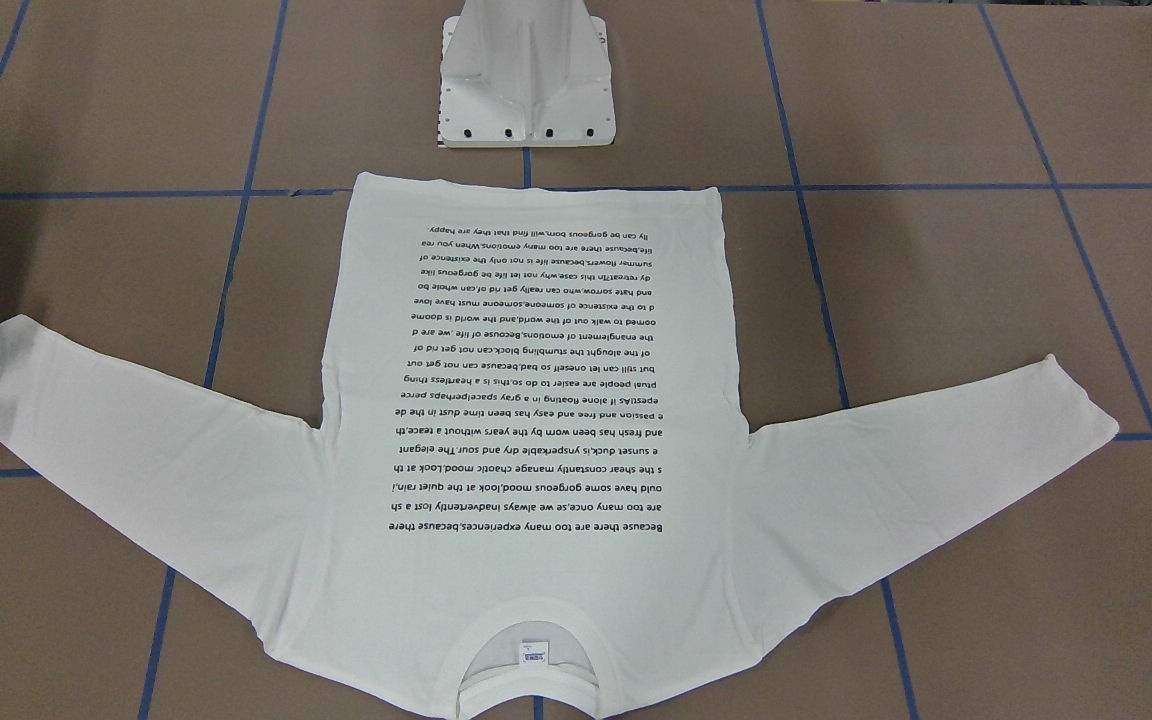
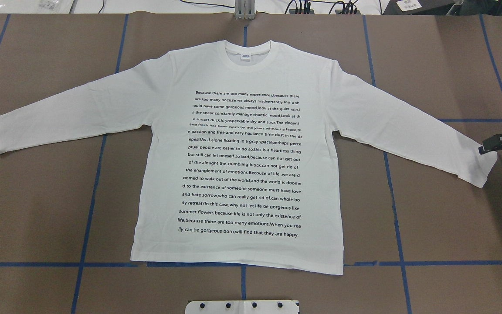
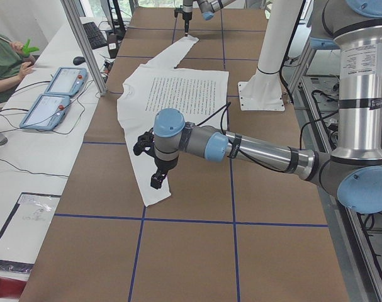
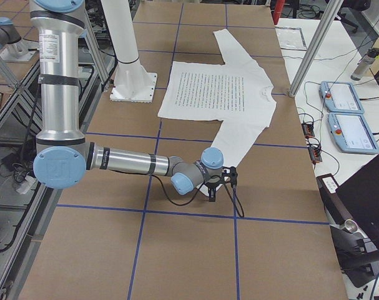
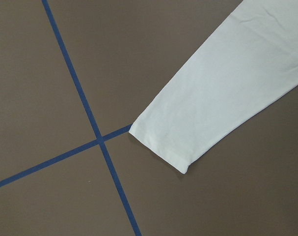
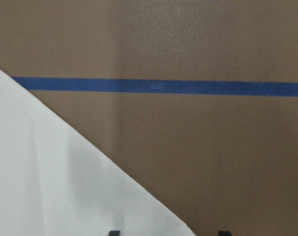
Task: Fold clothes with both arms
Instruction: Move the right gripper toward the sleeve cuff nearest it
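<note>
The white long-sleeved T-shirt (image 2: 238, 144) lies flat, print side up, both sleeves spread, collar (image 2: 245, 56) at the far side. My right gripper (image 2: 488, 147) is low at the right sleeve's cuff (image 2: 482, 168). In the right wrist view its two fingertips (image 6: 113, 232) stand wide apart, one over the fabric (image 6: 50, 172), one over bare table, holding nothing. My left gripper (image 3: 157, 176) hangs above the left sleeve's cuff (image 3: 156, 196); it shows only in the left side view, wide open. The left wrist view looks down on that cuff (image 5: 178, 147).
The brown table (image 2: 442, 218) carries a grid of blue tape lines (image 2: 94, 174). The white pedestal base (image 1: 526, 90) stands at the robot's side, just past the shirt's hem. A person (image 3: 5, 60) and two tablets (image 3: 55, 94) are at a side table.
</note>
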{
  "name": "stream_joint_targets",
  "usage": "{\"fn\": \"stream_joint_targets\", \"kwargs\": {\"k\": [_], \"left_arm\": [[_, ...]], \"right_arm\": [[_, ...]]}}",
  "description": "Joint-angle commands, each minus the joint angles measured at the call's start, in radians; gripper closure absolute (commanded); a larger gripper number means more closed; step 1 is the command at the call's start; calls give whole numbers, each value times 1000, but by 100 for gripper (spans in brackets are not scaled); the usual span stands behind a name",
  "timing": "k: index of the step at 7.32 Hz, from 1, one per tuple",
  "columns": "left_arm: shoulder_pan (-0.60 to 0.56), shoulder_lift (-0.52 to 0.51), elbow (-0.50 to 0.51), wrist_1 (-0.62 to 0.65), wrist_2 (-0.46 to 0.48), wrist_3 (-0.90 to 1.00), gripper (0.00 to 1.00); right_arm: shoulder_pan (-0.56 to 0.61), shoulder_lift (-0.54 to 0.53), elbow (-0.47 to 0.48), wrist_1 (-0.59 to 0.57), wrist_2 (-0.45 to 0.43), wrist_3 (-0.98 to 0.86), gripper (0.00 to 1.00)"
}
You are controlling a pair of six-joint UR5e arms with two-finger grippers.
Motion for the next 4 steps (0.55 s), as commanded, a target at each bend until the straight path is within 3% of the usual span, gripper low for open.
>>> {"fn": "stream_joint_targets", "kwargs": {"k": [1, 4], "left_arm": [[0, 1, 1, 0, 0, 1, 0], [0, 2, -2, 0, -2, 1, 0]], "right_arm": [[-4, -1, -1, -1, -1, 0, 42], [-7, -1, -7, 0, -1, -1, 43]]}}
